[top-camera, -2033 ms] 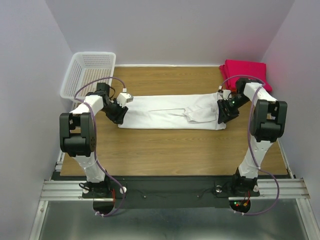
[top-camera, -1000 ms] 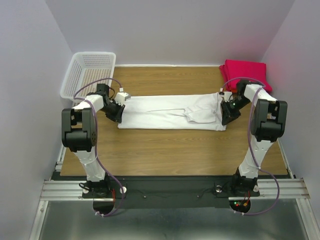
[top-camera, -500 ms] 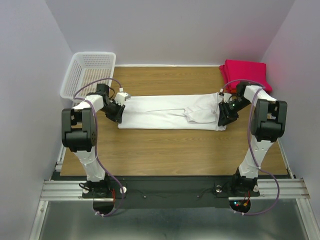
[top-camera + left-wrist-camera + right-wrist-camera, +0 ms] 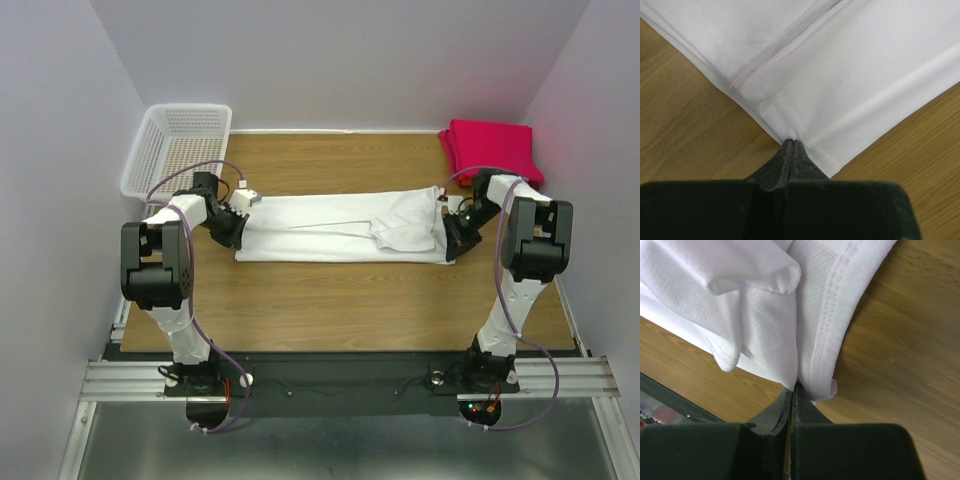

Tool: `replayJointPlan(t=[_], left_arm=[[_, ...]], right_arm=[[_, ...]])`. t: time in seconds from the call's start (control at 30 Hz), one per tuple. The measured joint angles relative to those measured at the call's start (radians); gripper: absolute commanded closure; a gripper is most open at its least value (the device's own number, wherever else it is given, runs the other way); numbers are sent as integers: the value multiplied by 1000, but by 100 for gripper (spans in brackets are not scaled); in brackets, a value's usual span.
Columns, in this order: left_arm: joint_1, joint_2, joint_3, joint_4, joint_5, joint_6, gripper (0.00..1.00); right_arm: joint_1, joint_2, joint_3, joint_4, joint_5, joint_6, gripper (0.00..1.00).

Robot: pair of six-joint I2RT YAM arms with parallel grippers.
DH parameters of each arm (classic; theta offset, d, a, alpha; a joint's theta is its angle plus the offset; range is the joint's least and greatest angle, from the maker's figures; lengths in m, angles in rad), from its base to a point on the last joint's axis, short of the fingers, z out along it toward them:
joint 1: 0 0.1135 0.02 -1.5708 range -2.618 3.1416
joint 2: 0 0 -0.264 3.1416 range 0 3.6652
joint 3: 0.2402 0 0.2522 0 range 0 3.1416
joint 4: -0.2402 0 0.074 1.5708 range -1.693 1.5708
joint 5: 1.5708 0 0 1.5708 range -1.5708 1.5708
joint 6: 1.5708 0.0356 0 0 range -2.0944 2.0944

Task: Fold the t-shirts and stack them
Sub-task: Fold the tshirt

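A white t-shirt (image 4: 340, 226) lies folded into a long strip across the middle of the table. My left gripper (image 4: 237, 228) is shut on its left end; the left wrist view shows the pinched hem (image 4: 790, 135) right at the fingertips (image 4: 791, 145). At the strip's right end my right gripper (image 4: 452, 238) is shut on the bunched cloth (image 4: 805, 375) by the collar edge. Red t-shirts (image 4: 492, 148) lie folded in a pile at the back right corner, behind the right arm.
A white lattice basket (image 4: 180, 148) stands at the back left corner, just behind the left arm. Pale walls close in the table on three sides. Bare wood (image 4: 340, 300) stretches between the shirt and the arm bases.
Both grippers have closed on the ends of the white t-shirt. The right gripper shifted slightly toward the near edge, tightening the cloth there.
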Motion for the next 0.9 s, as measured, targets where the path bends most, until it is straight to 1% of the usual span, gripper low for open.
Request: replayJointPlan(t=[0.1,0.17,0.2,0.27,0.3,0.37,0.4,0.43,0.47,0.5,0.6,0.7,0.8,0.9], left_arm=[[0,-14,-16,-8,0,11,99],[0,-14,-16,-13,3,21,92],[0,-14,-15,-17,4,29,84],[0,-16,-13,-27,5,44,78],[0,-17,-8,-42,4,50,72],[0,-17,9,-80,2,66,68],[1,-17,27,-106,2,79,65],[2,-17,47,-127,3,91,65],[3,-17,66,-144,5,99,64],[4,-19,95,-161,8,112,61],[4,-46,164,-196,34,151,58],[-17,-90,223,-209,58,179,58],[-92,-108,273,-200,86,185,56],[-213,-107,288,-153,126,158,55]], right_arm=[[-2,0,-10,1,28,-26,99],[-2,0,-23,-2,25,-29,85],[-2,0,-27,-8,18,-32,75],[-2,0,-26,-21,3,-37,74],[-2,0,-26,-23,-2,-38,73],[-1,-1,-24,-28,-7,-43,64],[-1,-1,-19,-38,-7,-48,62],[-1,-1,-11,-48,-6,-53,59],[-1,-1,-5,-57,-6,-56,58],[-1,-2,2,-65,-6,-61,57],[-5,-22,42,-103,-7,-77,57],[-11,-58,101,-127,-23,-80,57],[-13,-82,185,-141,-86,-58,57],[-13,-82,223,-135,-162,-16,54]])
